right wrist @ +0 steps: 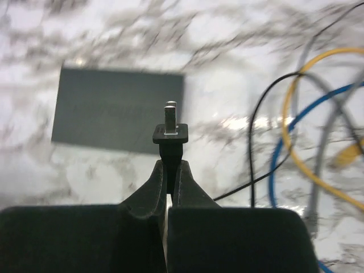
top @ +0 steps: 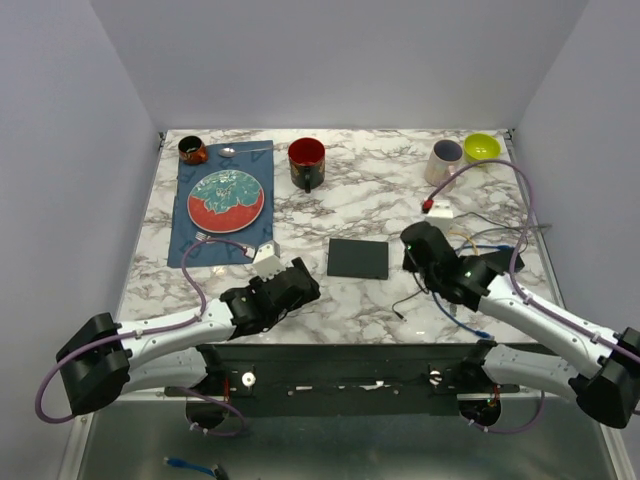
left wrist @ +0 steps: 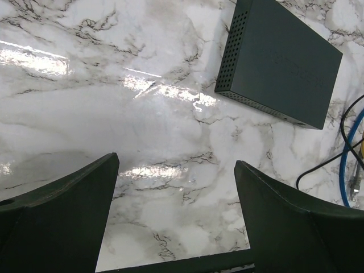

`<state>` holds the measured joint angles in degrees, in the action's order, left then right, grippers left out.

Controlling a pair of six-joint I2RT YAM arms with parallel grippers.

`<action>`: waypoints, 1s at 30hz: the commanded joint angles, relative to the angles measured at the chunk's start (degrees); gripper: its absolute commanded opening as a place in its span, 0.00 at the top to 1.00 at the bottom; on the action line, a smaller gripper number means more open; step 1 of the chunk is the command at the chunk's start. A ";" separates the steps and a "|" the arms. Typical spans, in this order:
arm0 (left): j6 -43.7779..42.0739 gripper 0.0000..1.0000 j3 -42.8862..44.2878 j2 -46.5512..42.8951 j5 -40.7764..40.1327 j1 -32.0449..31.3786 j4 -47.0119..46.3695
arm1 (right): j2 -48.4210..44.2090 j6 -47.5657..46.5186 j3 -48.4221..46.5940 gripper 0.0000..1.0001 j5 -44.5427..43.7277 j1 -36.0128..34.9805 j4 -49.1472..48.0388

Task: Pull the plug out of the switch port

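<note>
The switch is a flat dark grey box lying in the middle of the marble table; it also shows in the left wrist view and in the right wrist view. My right gripper is shut on a black plug, whose metal tip points toward the switch but stands clear of it. In the top view my right gripper is just right of the switch. My left gripper is open and empty over bare marble, left of and nearer than the switch.
Loose black, blue, yellow and grey cables lie right of the switch. A white adapter, a mug and a yellow bowl stand at the back right. A red mug and a plate on a blue mat are at the back left.
</note>
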<state>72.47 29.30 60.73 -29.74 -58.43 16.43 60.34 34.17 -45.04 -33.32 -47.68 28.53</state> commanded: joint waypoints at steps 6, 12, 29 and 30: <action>-1.27 0.05 1.46 2.11 0.64 0.16 -1.66 | 11.34 5.42 0.48 0.99 -7.55 32.62 0.47; -2.59 0.05 2.25 0.80 1.09 0.16 -0.78 | 16.57 11.55 -4.70 0.39 -5.01 42.84 2.06; -3.56 0.05 3.92 2.46 -2.26 0.34 0.09 | 0.05 0.38 -2.09 0.07 23.27 24.08 -13.05; -3.91 0.04 4.27 2.72 -2.34 0.34 0.36 | 0.04 -0.68 -1.46 0.07 23.74 22.04 -14.37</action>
<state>70.04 30.48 61.60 -29.26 -58.24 15.62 60.31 38.37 -50.30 -20.27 -18.55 20.51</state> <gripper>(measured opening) 0.949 0.938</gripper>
